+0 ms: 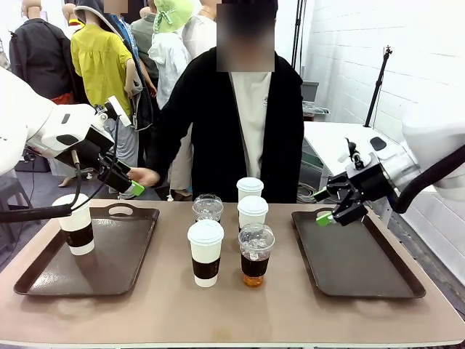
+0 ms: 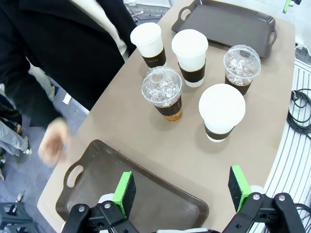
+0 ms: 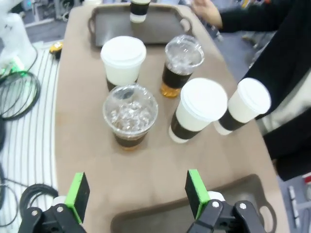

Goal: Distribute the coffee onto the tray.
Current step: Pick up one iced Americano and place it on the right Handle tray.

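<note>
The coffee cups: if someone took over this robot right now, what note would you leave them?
Left gripper: open, holding nothing, raised by the left tray.
Right gripper: open, holding nothing, raised by the right tray.
A person's hand is close to the left gripper.
Done: one paper cup stands on the left tray.
Left to do: three paper cups and two iced coffees wait between the trays.

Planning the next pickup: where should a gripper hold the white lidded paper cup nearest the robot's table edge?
Likely its dark brown sleeve, approaching level from the robot's side: the white lidded paper cup stands upright, a clear dome-lidded iced cup sits close on its right, other cups behind.
</note>
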Controlling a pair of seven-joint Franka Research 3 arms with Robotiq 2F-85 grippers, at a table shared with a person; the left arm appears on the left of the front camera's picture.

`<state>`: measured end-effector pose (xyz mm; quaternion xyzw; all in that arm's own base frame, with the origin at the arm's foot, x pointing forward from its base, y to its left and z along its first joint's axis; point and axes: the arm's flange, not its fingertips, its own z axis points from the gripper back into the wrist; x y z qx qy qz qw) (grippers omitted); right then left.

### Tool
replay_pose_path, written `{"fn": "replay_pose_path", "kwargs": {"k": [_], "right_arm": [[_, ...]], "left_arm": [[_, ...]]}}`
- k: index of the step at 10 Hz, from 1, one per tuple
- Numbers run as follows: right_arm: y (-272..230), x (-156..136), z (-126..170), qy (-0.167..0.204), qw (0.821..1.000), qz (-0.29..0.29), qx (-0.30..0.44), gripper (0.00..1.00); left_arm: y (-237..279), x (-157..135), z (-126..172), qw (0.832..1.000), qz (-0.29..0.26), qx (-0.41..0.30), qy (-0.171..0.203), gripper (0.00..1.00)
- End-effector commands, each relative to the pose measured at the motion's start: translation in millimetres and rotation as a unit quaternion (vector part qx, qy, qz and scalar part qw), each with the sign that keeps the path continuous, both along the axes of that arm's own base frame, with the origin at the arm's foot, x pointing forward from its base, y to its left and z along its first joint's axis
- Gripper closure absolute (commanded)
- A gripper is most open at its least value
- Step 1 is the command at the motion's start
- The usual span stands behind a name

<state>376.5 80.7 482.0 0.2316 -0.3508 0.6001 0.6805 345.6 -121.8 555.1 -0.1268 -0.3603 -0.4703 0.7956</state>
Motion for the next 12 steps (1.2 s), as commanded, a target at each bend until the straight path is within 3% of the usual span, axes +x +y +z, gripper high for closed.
{"fn": "replay_pose_path", "kwargs": {"k": [1, 4, 6, 7, 11, 12], "right_arm": [[4, -3, -29, -0.032, 0.997, -0.008, 0.066, 0.0], [-1, -1, -48, -0.021, 0.996, -0.005, 0.091, 0.0], [-4, -6, -35, -0.004, 0.997, -0.063, 0.042, 0.0], [-3, 7, -40, -0.012, 0.996, -0.021, 0.088, 0.0], [-5, 6, -40, -0.004, 0.997, -0.027, 0.07, 0.0], [-8, 23, -46, 0.011, 0.997, -0.007, 0.079, 0.0]], "left_arm": [[0, 1, 1, 1.0, 0.002, 0.001, 0.004, 0.0], [0, 1, 1, 1.0, 0.002, 0.001, 0.004, 0.0], [0, 1, 1, 1.0, 0.002, 0.001, 0.004, 0.0], [0, 1, 1, 1.0, 0.002, 0.001, 0.004, 0.0], [0, 1, 1, 1.0, 0.002, 0.001, 0.004, 0.0], [0, 1, 1, 1.0, 0.002, 0.001, 0.004, 0.0]]}}
